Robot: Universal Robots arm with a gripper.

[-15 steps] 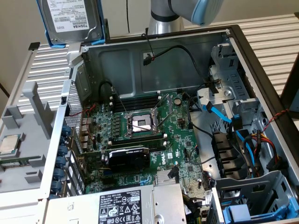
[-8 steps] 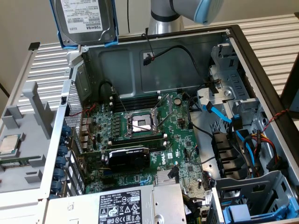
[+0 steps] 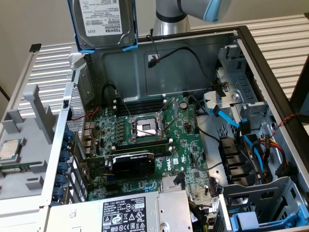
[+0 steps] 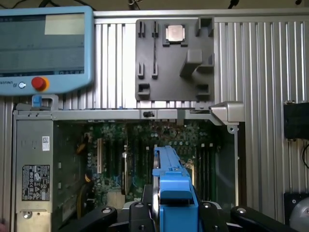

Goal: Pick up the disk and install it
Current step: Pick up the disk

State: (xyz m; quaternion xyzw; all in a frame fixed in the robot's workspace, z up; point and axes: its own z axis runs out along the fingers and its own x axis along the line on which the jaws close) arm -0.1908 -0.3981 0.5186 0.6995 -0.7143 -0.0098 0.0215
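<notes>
The disk [image 3: 104, 21], a silver drive with a white barcode label in a blue carrier, hangs tilted in the air above the back left corner of the open computer case [image 3: 244, 34] in the exterior view. In the wrist view the disk [image 4: 171, 179] is edge-on, its blue carrier rising from between the dark fingers [image 4: 140, 212] of my gripper [image 4: 174, 215], which is shut on it. Below the disk lies the motherboard [image 4: 145, 145].
The case holds a motherboard with an open processor socket [image 3: 145, 126], a graphics card [image 3: 133, 162], a power supply [image 3: 125, 215] and metal drive bays [image 3: 241, 111] with loose cables at the exterior view's right. A grey fixture [image 4: 174, 58] carries a processor chip [image 4: 175, 33]. A teach pendant [image 4: 46, 48] lies beside it.
</notes>
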